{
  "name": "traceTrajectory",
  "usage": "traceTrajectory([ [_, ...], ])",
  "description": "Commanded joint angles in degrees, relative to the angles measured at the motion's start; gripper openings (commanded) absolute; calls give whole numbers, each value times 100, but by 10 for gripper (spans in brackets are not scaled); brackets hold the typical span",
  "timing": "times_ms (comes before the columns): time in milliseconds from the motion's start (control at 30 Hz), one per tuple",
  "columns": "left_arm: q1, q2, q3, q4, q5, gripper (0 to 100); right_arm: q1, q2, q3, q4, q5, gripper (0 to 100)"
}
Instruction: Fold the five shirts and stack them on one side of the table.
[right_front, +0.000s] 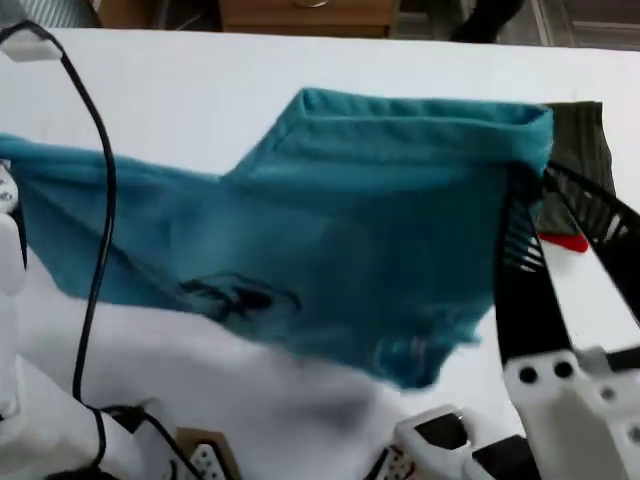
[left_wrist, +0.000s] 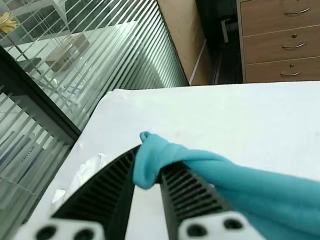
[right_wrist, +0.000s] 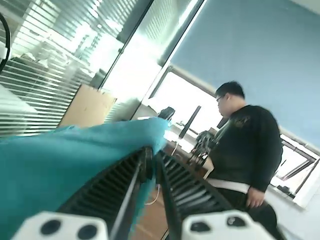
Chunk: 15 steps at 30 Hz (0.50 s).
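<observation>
A teal shirt hangs stretched in the air over the white table, held by two of its corners. In the left wrist view my left gripper is shut on a bunched teal corner, above the table's edge. My right gripper is shut on the other teal corner; from above its black fingers grip the shirt's right edge. A dark print shows on the shirt's lower part.
A dark green shirt lies folded at the table's right side, with a red strip beside it. A black cable arcs over the left side. Wooden drawers stand beyond the table.
</observation>
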Motion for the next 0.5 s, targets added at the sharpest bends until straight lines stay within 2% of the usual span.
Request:
traceTrajectory([
  [0, 26, -325, 479, -18, -26, 24, 66, -31, 18, -215, 62, 19],
  [267, 26, -1196, 1657, -519, -62, 24, 66, 22, 114, -365, -18, 19],
  [467, 26, -1530, 2281, -818, -70, 24, 57, 4, 1415, 145, -1521, 20],
])
